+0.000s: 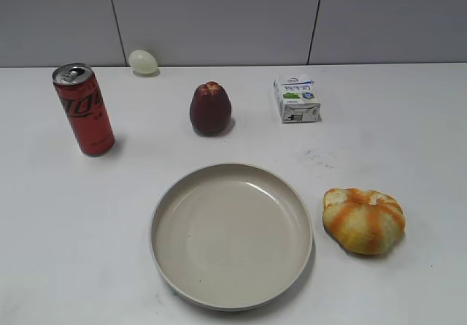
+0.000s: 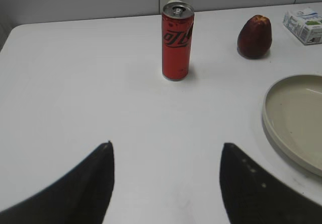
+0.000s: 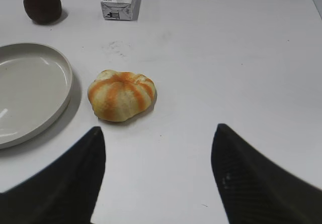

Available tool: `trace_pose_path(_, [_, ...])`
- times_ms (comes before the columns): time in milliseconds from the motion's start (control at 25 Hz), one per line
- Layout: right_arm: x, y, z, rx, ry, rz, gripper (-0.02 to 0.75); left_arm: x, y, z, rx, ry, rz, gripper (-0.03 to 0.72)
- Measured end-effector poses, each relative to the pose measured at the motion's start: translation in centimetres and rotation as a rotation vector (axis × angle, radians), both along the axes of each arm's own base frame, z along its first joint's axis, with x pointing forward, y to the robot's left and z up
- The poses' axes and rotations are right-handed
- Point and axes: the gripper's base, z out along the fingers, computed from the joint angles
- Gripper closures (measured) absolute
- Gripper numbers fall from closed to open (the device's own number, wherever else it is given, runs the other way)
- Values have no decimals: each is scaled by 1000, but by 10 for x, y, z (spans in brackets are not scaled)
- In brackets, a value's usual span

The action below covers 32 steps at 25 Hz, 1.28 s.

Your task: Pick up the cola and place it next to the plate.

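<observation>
The pick-up has not begun: the cola (image 1: 83, 109), a tall slim red can with black lettering and a silver top, stands upright on the desk (image 1: 408, 120) at the far left, well apart from the plate (image 1: 231, 235) at near centre. The left tool (image 2: 166, 176) is spread wide and empty, facing the can; the right tool (image 3: 158, 171) is likewise spread. Next, I judge, the left tool must advance, straddle the can's body and close.

Colours on the white table (image 1: 408, 120)

Red cola (image 1: 84, 110) with black script, beige plate (image 1: 164, 215), dark red fruit (image 1: 210, 109), orange-and-yellow striped pumpkin (image 1: 364, 220), white-green carton (image 1: 296, 98), pale egg (image 1: 143, 61).
</observation>
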Motion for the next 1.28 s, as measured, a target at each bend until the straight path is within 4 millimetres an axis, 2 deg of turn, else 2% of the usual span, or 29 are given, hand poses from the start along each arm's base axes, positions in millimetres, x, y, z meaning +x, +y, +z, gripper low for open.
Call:
trace_pose_path(280, [0,0,0,0,0,0,206,3,0,1,9,18,6,188])
trace_pose_path(400, [0,0,0,0,0,0,206,17,1,10,29,89,27,188])
trace_pose_path(520, [0,0,0,0,0,0,206,40,0,22,44,185,35,188])
trace_pose_path(680, [0,0,0,0,0,0,206,83,-3,36,57,337,34,188])
trace_pose_path(840, [0,0,0,0,0,0,206,138,-6,47,66,451,35,188])
trace_pose_path(960, [0,0,0,0,0,0,206,181,-8,56,65,470,40,187])
trace_pose_path(1040, [0,0,0,0,0,0,206,211,-12,61,67,469,33,154])
trace_pose_path(1160, [0,0,0,0,0,0,206,250,-24,65,73,454,3,50])
trace_pose_path(1280, [0,0,0,0,0,0,206,285,-41,65,81,437,-40,27])
